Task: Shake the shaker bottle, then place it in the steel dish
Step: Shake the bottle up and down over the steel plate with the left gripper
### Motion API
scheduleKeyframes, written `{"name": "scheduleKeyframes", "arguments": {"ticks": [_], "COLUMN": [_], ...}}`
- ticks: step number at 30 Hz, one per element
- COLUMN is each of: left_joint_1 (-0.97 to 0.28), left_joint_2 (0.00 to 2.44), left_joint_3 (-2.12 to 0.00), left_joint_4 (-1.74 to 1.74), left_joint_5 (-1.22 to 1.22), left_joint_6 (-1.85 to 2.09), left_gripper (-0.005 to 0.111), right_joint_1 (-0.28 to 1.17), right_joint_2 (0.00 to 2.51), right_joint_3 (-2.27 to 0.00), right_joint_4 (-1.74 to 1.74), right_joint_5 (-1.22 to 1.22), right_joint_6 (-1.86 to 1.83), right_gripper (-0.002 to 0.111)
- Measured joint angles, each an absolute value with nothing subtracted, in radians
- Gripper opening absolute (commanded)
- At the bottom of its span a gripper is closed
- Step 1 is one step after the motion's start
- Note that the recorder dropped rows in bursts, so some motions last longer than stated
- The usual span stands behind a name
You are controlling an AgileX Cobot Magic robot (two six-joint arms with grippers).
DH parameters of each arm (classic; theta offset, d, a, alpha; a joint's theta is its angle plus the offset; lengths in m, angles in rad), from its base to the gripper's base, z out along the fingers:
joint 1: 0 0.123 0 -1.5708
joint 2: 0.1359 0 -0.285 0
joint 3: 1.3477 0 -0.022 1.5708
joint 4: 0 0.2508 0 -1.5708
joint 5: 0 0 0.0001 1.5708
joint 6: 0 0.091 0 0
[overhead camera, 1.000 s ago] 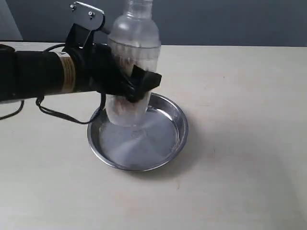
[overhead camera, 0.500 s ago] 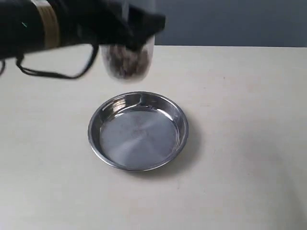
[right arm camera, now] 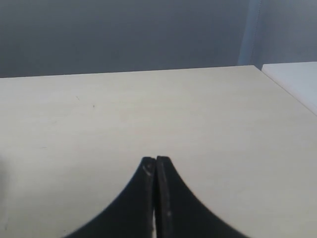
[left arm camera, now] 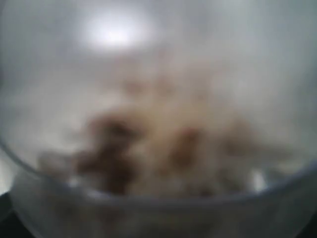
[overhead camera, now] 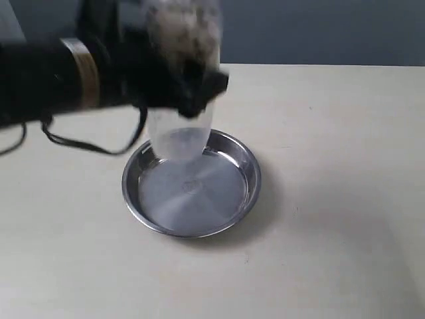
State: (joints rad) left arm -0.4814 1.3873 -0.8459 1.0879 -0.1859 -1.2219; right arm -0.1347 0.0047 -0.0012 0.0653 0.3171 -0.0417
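Observation:
The shaker bottle [overhead camera: 180, 129] hangs blurred in the air above the back left rim of the steel dish [overhead camera: 229, 199]. My left gripper [overhead camera: 192, 90] is shut on its middle, and brown-white granules sit high in the bottle, above the fingers. In the left wrist view the frosted bottle [left arm camera: 158, 124] fills the whole picture, granules smeared across it, and the fingers are hidden. The dish holds nothing and rests on the beige table. My right gripper [right arm camera: 156, 161] is shut on nothing over bare table; it does not show in the exterior view.
The beige table [overhead camera: 332, 166] spreads around the dish, with a dark wall behind it. The black left arm with its cable [overhead camera: 73, 143] reaches in from the left edge. A white surface [right arm camera: 297, 82] borders the table in the right wrist view.
The bottle in my left gripper went up and partly out of the top of the view, then came back down above the dish's back rim. The granules moved toward the bottle's upper part.

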Motion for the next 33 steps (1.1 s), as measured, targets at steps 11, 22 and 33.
{"name": "scheduleKeyframes", "arguments": {"ticks": [11, 22, 33], "left_joint_1": [-0.482, -0.526, -0.53], "left_joint_2": [1.425, 1.456, 1.473], "left_joint_3": [-0.799, -0.806, -0.791], "left_joint_4": [1.117, 1.088, 1.041], "left_joint_5": [-0.191, -0.155, -0.079], "left_joint_6": [-1.256, -1.212, -1.142], "left_gripper": [0.0, 0.0, 0.0], "right_joint_1": [-0.135, -0.135, -0.135], "right_joint_2": [0.005, 0.005, 0.005], "right_joint_3": [-0.001, -0.001, -0.001], "right_joint_4": [0.065, 0.065, 0.065], "right_joint_5": [0.317, 0.316, 0.318], "right_joint_6": [-0.042, -0.042, -0.042], "right_gripper": [-0.001, -0.001, -0.001]}}
